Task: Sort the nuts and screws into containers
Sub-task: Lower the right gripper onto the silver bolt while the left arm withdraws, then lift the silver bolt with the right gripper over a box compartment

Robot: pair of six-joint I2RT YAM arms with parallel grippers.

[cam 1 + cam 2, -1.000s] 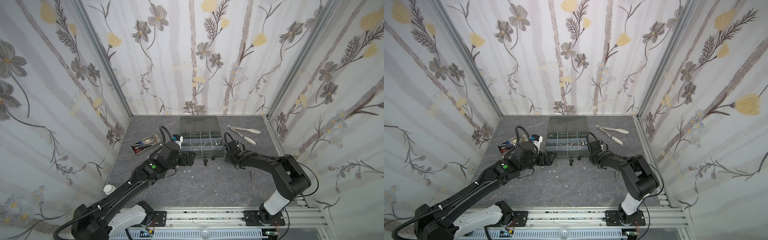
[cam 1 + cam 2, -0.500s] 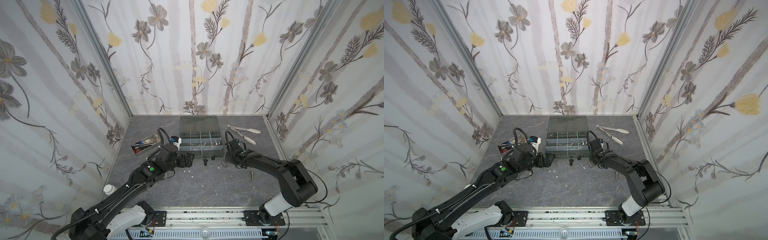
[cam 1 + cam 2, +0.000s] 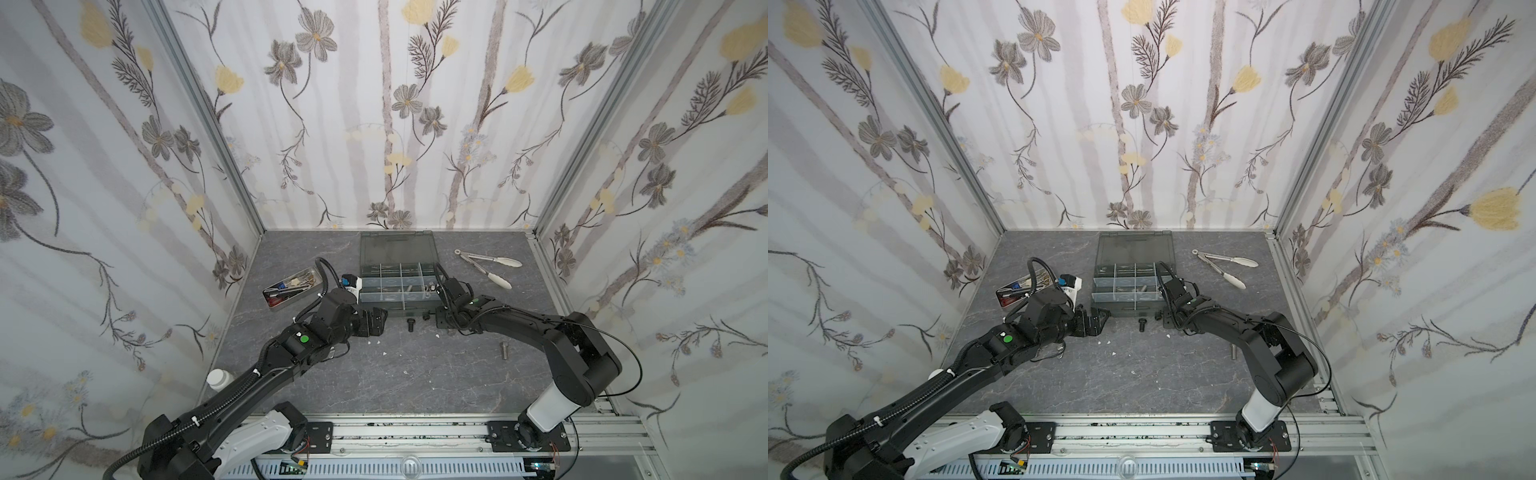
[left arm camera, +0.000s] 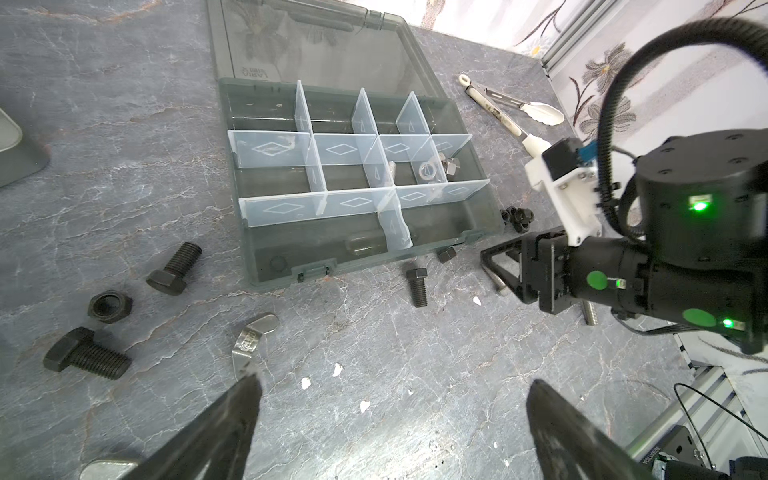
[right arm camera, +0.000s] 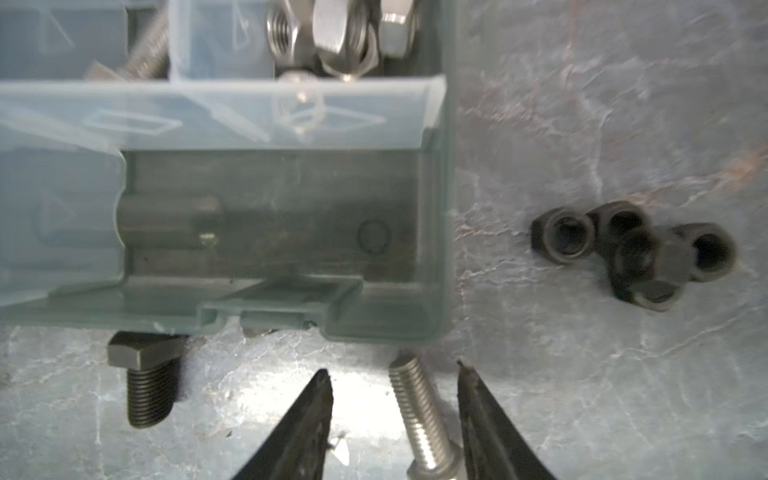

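Observation:
The containers are the compartments of a grey-green organizer box (image 3: 399, 308) (image 3: 1129, 309) with its lid laid open behind. My right gripper (image 5: 395, 370) (image 3: 440, 322) is open at the box's front right corner. A silver screw (image 5: 419, 411) lies on the table between its fingers, close to one of them. A black screw (image 5: 149, 386) (image 3: 410, 324) lies by the front wall, and a cluster of black nuts (image 5: 636, 253) (image 4: 517, 216) sits beside the box. Silver nuts (image 5: 332, 33) sit in one compartment. My left gripper (image 4: 392, 382) (image 3: 376, 324) is wide open and empty, over the table.
Near the left gripper lie two black screws (image 4: 176, 268) (image 4: 85, 359), a black nut (image 4: 110, 306) and a silver wing nut (image 4: 253, 340). Another silver screw (image 3: 505, 350) lies by the right arm. Tongs (image 3: 490, 266), a metal tool tray (image 3: 293, 289) and a white bottle (image 3: 218, 379) stand around.
The right gripper's jaws have spread wider than a second ago, and the gripper has moved left along the box's front. The left arm has shifted slightly, still wide open.

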